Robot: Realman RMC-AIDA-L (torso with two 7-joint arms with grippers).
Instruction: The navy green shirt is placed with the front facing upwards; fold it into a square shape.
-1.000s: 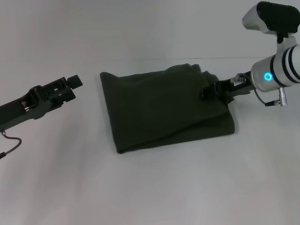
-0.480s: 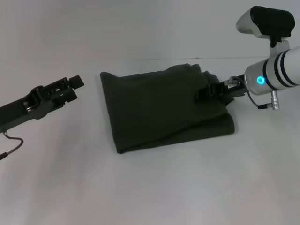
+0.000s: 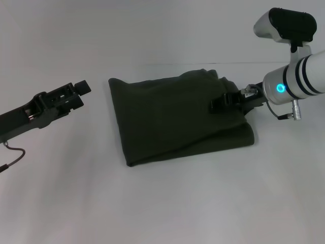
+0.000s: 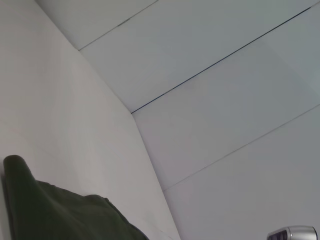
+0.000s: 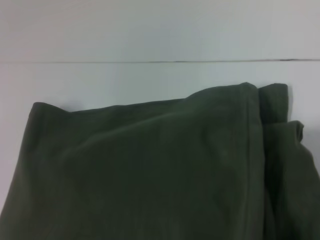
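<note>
The navy green shirt (image 3: pixel 172 119) lies folded into a rough square in the middle of the white table, with plain fabric showing and no lettering in sight. My right gripper (image 3: pixel 219 104) hovers over or rests on the shirt's right edge, near a bunched layer at the far right corner. The right wrist view is filled with the folded shirt (image 5: pixel 150 170), its layered hem edge to one side. My left gripper (image 3: pixel 78 95) stands open and empty, off to the left and apart from the shirt. A corner of the shirt (image 4: pixel 50 215) shows in the left wrist view.
The white table (image 3: pixel 162 203) extends on all sides of the shirt, meeting a pale wall (image 3: pixel 152 30) behind. A thin cable (image 3: pixel 12 157) hangs under my left arm. The right arm's silver wrist (image 3: pixel 294 84) is raised at the right edge.
My right gripper has shifted slightly left over the shirt's right edge, and its arm has moved with it. The left arm and the shirt stay as they were.
</note>
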